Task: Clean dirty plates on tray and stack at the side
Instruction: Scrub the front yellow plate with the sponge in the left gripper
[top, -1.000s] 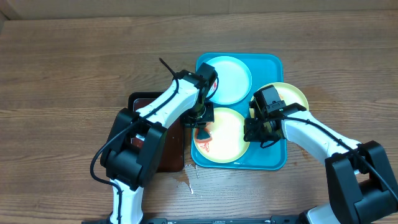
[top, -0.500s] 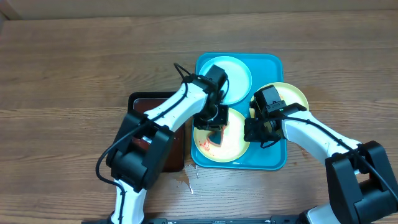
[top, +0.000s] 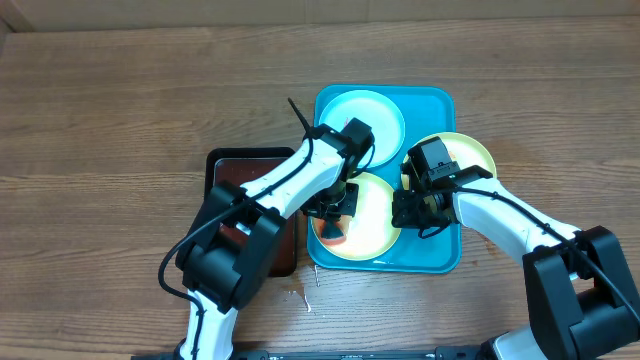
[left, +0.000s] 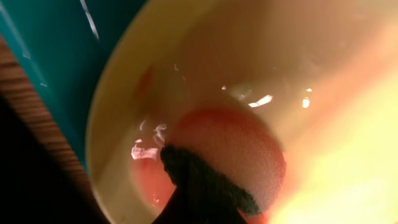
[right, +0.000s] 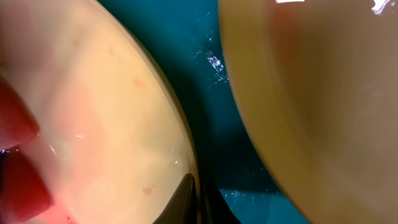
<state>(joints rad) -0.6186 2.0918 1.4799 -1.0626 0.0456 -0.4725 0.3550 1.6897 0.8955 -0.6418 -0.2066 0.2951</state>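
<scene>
Red-orange sponge contact on near plate, blue tray

Left gripper (top: 335, 208) is clamped on the sponge (left: 231, 155) (dark green scouring face, red-orange body), pressed onto the near plate (top: 375, 228), where a wet pink smear surrounds it. Right gripper (top: 412, 212) sits at that plate's right rim; it pinches the rim (a dark fingertip shows on each side in the wrist view). The near plate lies in the front of the tray (top: 432, 100), the pale blue-white plate (top: 372, 125) at the back. The third plate (top: 468, 155) overhangs the tray's right edge. A brown tray (top: 240, 170) lies left of it on the wooden table (top: 120, 120).
</scene>
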